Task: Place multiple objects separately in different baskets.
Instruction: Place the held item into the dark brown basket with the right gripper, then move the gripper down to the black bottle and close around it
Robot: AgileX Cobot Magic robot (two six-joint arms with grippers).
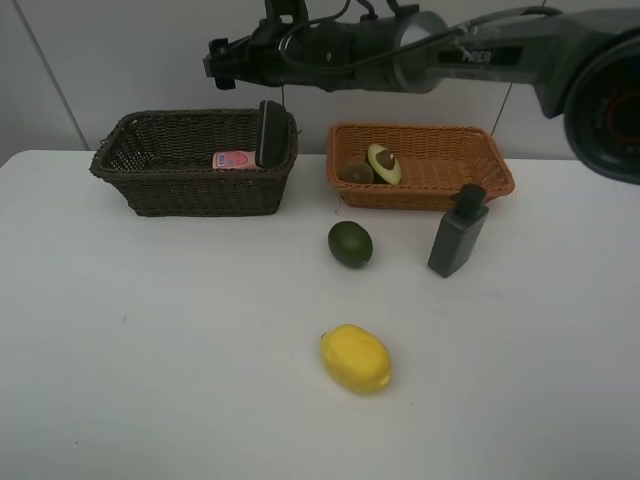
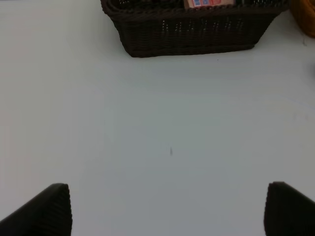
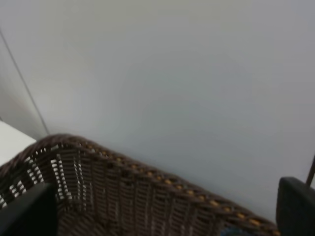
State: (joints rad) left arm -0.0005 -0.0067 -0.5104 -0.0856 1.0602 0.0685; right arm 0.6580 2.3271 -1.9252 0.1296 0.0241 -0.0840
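Observation:
The dark basket (image 1: 190, 185) at the back left holds a pink box (image 1: 233, 158) and a dark slab (image 1: 271, 133) standing against its right wall. In the orange basket (image 1: 430, 190) lie a kiwi (image 1: 357, 173) and a halved avocado (image 1: 384, 163). On the table are a green avocado (image 1: 350, 244), a dark grey pump bottle (image 1: 458, 233) and a yellow lemon (image 1: 355, 359). My right gripper (image 1: 215, 58) hangs open and empty above the dark basket (image 3: 123, 172). My left gripper (image 2: 170, 211) is open over bare table, short of the dark basket (image 2: 187, 34).
The right arm (image 1: 420, 50) stretches from the right across both baskets. A grey wall (image 1: 100, 60) stands right behind the baskets. A corner of the orange basket (image 2: 306, 19) shows in the left wrist view.

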